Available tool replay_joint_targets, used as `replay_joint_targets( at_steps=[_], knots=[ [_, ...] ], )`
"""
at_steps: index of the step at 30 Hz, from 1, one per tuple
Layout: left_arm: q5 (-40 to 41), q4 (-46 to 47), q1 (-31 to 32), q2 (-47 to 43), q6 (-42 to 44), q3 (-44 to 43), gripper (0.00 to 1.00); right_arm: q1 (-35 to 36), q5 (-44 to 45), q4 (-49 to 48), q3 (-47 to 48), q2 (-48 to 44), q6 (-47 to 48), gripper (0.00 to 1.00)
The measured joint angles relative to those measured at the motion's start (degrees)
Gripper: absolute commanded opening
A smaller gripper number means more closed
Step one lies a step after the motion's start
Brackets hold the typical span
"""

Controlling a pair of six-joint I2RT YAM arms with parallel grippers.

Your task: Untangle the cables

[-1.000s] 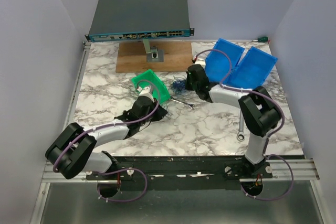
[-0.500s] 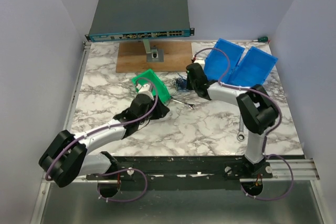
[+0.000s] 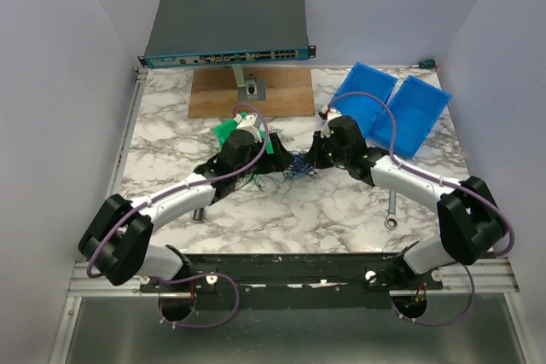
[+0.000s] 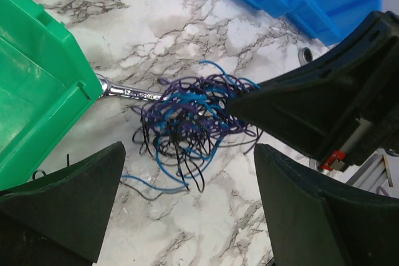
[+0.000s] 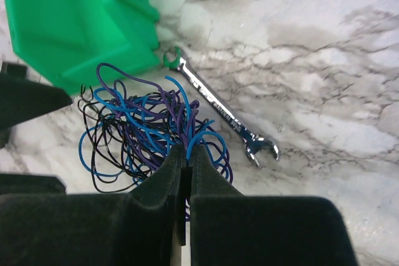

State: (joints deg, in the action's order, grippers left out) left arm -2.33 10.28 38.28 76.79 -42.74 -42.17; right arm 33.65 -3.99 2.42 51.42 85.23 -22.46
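we count two arms, one clump of cables, three bins and two wrenches. the cables [image 4: 187, 116] are hair-thin blue, black and purple strands looped into a single tangle. it hangs above the table [image 3: 281, 210] from the right gripper, between the two grippers, just beside the green bin [image 5: 75, 17]. the right gripper [image 5: 186, 154] has its fingers pressed together on a few strands at the edge of the clump. the left gripper [image 4: 187, 154] is spread wide, one finger on either side of the tangle and clear of it, gripping nothing.

the table is white marble with grey veins, boxed in by pale lilac walls [image 3: 51, 57]. at the far edge a wooden board [image 3: 281, 95] lies in front of a flat grey box [image 3: 226, 27] with a row of ports.

a wrench [image 5: 218, 111] lies right alongside the tangle, one end by the green bin. the second wrench [image 3: 391, 210] lies well apart, near the front edge. the two blue bins [image 3: 367, 78] [image 3: 422, 100] sit side by side at the far right. from above, the left arm [image 3: 171, 202] hides most of the green bin.
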Motion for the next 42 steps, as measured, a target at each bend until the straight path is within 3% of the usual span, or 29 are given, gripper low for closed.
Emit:
replay_joint_targets(
  at_steps=[10,11,12,15,16,20,24,32,42],
  knots=[
    [-6.16,4.44,-1.97,5.64,-3.89,1.53,0.76,0.0,-7.82,0.28,-2.03,-2.84,-2.12,0.01],
    [-6.84,5.05,-2.25,5.97,-4.22,1.7,0.69,0.0,-8.41,0.2,-2.05,-3.3,-2.56,0.01],
    [-7.58,5.62,-2.47,6.36,-4.48,1.7,0.55,0.0,-9.07,0.15,-2.05,-3.63,-2.99,0.01],
    [-10.05,9.14,-3.41,7.5,-5.51,2.58,0.03,-0.02,-10.34,-0.04,-2.12,-4.68,-3.69,0.01],
    [-12.37,13.7,-4.22,7.56,-6.43,5.27,0.0,0.0,-10.82,-1.18,-2.43,-4.76,-4.66,0.01],
    [-12.37,14.51,-4.59,7.52,-6.36,6.16,0.0,0.0,-5.62,-2.45,-2.14,-2.56,-5.33,0.01],
    [-9.64,14.29,-4.57,6.27,-5.88,8.02,0.0,0.28,2.51,-4.22,0.57,6.29,-5.6,0.01],
    [-4.7,15.47,-4.7,4.48,-5.03,11.47,0.0,1.95,10.08,-6.03,11.85,20.76,-5.55,0.01],
    [0.96,18.82,-4.42,11.45,-3.37,6.69,0.0,3.43,22.16,-1.9,32.81,39.45,-5.44,0.01]
  ],
)
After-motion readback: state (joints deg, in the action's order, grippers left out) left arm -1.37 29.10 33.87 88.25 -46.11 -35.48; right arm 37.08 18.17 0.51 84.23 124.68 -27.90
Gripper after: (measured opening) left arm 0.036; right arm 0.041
